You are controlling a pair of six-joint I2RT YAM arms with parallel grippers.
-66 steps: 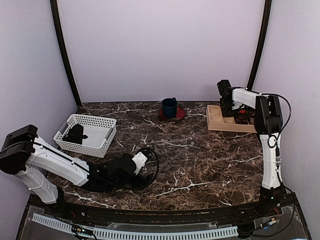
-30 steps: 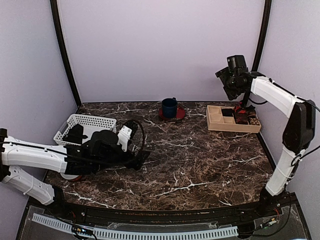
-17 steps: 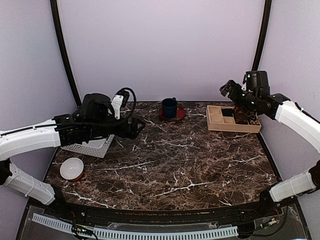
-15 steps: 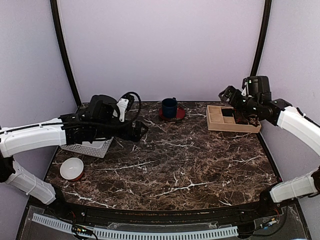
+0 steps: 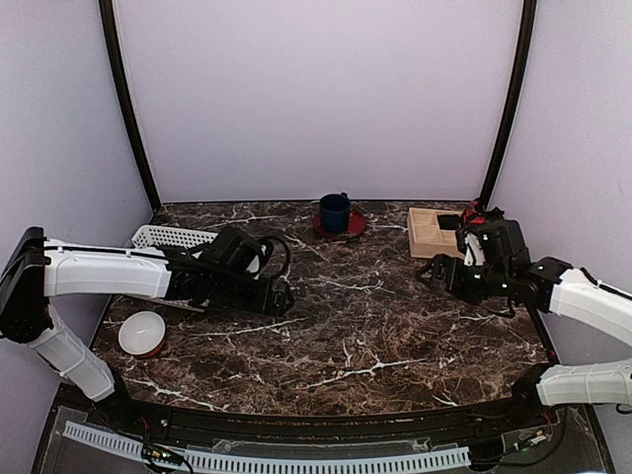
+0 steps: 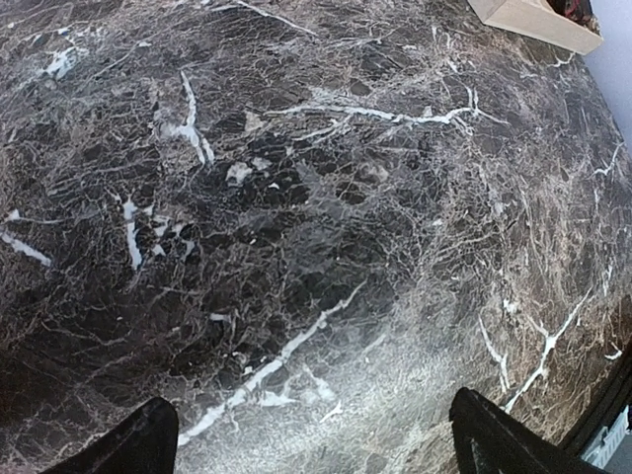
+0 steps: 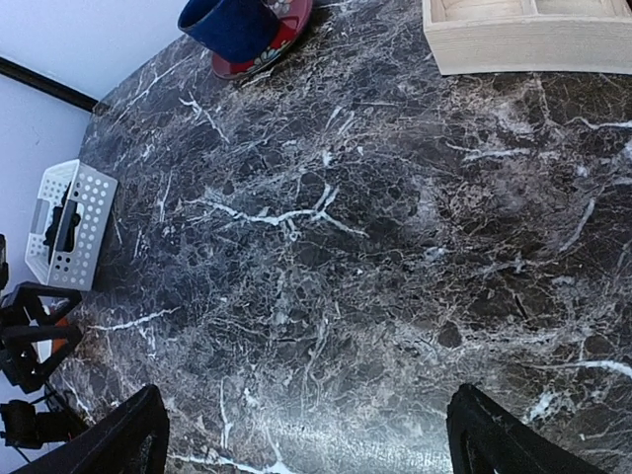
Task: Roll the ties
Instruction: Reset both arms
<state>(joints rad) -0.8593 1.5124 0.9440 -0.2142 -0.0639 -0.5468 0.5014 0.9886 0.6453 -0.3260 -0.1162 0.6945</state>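
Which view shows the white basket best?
The right wrist view: the white basket appears whole, with black fabric inside. The top view shows only its far rim and part of its near side behind the left arm. The left wrist view misses it.

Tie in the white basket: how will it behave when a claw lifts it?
Likely floppy: the tie lies bunched in the basket, so it should sag when lifted. Probably light, as it looks like thin fabric. It might catch on the basket's holed wall coming out.
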